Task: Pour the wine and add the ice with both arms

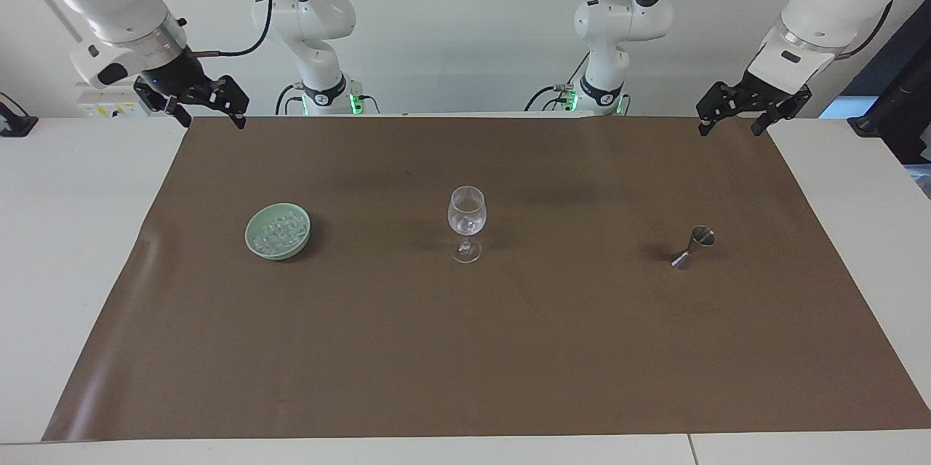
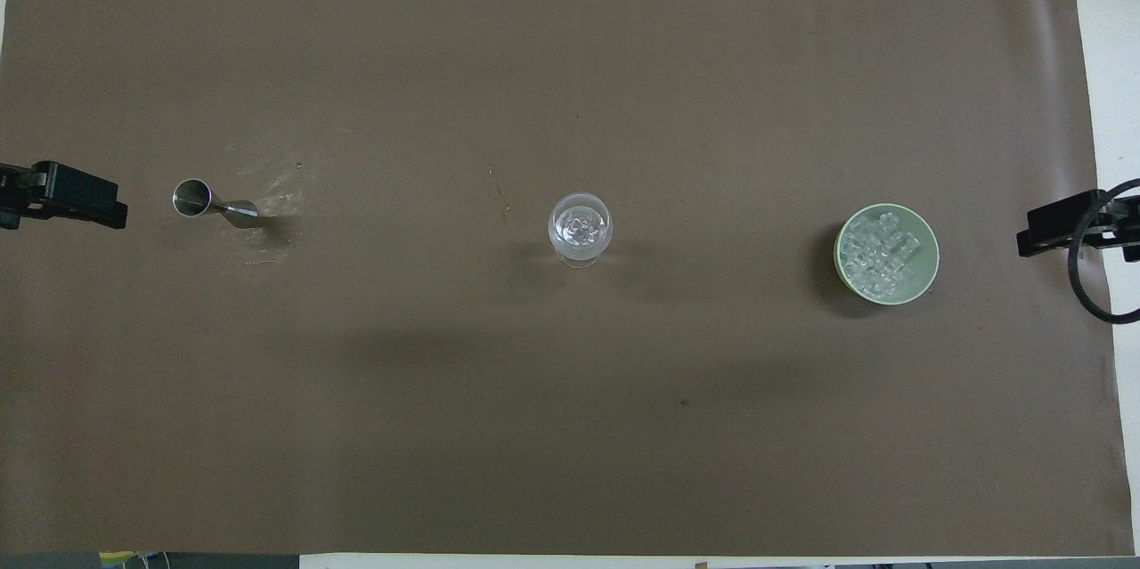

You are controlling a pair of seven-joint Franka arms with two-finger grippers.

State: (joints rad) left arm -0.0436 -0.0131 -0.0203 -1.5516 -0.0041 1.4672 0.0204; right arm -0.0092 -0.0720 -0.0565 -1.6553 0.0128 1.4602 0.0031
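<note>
A clear wine glass (image 1: 466, 221) stands upright mid-mat, with clear liquid and small ice lumps in its bowl; it also shows in the overhead view (image 2: 580, 226). More ice (image 1: 280, 231) fills a pale green bowl (image 1: 252, 242) toward the right arm's end, also seen from overhead as ice (image 2: 880, 254) in the bowl (image 2: 932, 241). My right gripper (image 1: 209, 117) hangs open and empty over the mat's corner by the robots. My left gripper (image 1: 729, 126) hangs open and empty over the other corner by the robots, and that arm waits.
A small steel jigger (image 1: 694, 247) stands on the brown mat (image 1: 465, 348) toward the left arm's end, with a faint wet smear beside it (image 2: 267, 195). White table surrounds the mat. In the overhead view only the gripper tips show, the left (image 2: 62, 198) and the right (image 2: 1060, 226).
</note>
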